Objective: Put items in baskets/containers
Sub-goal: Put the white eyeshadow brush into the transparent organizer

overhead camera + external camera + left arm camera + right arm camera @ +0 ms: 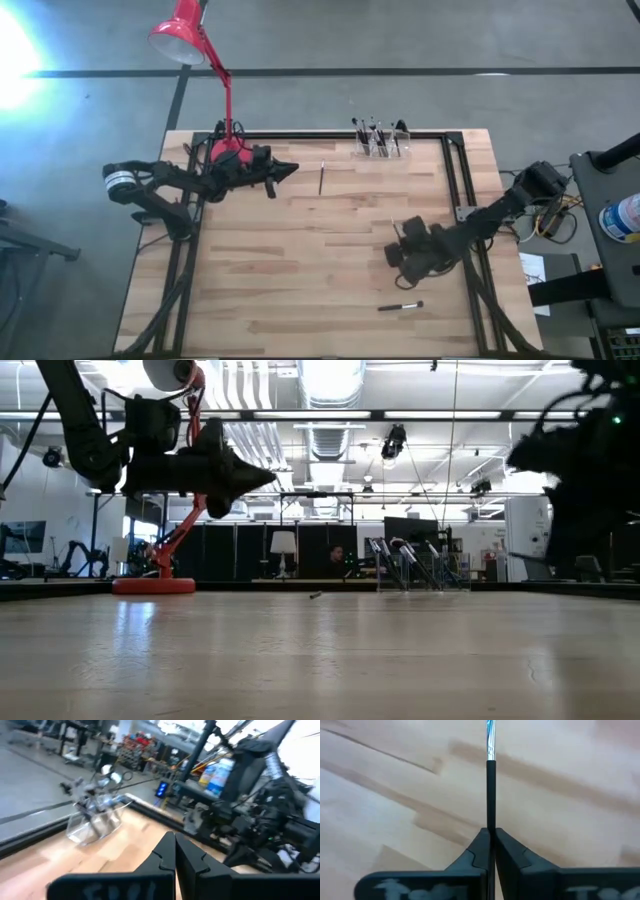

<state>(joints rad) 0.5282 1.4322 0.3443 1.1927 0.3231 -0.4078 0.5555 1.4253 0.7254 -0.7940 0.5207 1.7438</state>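
Right wrist view has the right claw [490,837] clenched on a brush [490,780], whose long axis runs straight ahead from the fingertips, dark handle gripped and silvery ferrule pointing away over the table [560,760]. High view shows the left claw [290,170] clenched on nothing near the lamp [200,60], a second brush [322,179] lying lengthwise toward the organiser [382,147], and a third brush [400,307] lying crosswise near the front edge
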